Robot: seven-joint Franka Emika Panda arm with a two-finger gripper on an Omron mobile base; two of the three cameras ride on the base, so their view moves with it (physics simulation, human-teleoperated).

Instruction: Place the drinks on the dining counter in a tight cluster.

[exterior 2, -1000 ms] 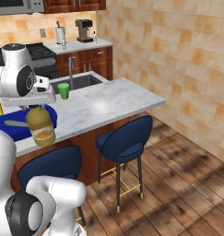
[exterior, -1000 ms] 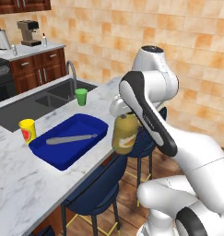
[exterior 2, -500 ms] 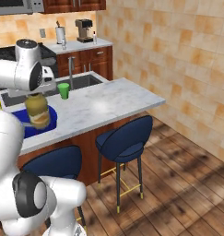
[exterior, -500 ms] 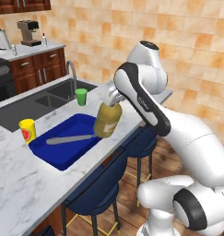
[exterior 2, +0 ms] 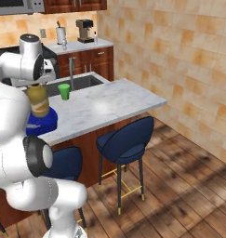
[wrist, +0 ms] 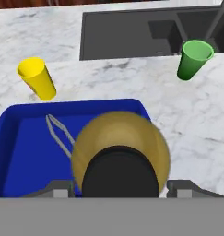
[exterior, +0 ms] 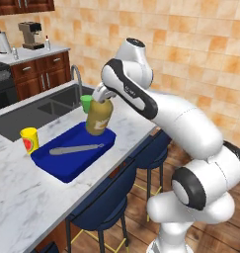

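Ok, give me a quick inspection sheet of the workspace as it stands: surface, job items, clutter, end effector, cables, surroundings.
Surface: dining counter, white-grey marble with a built-in sink.
Job's things: juice jug held off the counter, above the far right end of the blue tray; two small bottles stand far off on the back worktop by the coffee machine.
Clutter: yellow cup beside the tray, green cup near the sink, metal tongs lying in the tray.
End effector: end effector shut on the jug's capped top.
Cables: nothing seen.
Surroundings: navy stools, tiled wall, wood floor.
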